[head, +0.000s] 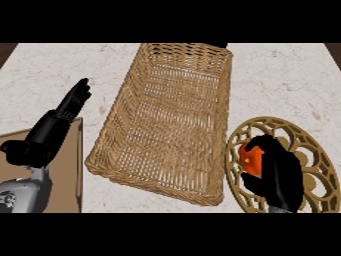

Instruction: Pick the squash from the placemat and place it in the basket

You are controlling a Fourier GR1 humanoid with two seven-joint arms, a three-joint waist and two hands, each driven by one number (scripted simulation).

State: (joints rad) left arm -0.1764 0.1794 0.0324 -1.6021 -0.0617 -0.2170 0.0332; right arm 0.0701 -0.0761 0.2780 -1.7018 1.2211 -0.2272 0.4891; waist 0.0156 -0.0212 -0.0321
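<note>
An orange squash [250,159] lies on the round gold openwork placemat [317,160] at the lower right. My right hand [280,172] covers most of it, fingers curled round it; only its left side shows. The long wicker basket [169,120] stands in the middle of the counter, just left of the placemat, with nothing inside. At the left, my left hand [58,125] rests open, fingers pointing away toward the counter's far side.
A brown board [69,165] lies at the lower left under my left forearm. The pale marble counter [291,80] stretches behind the placemat, with dark edges at the far left and far right corners.
</note>
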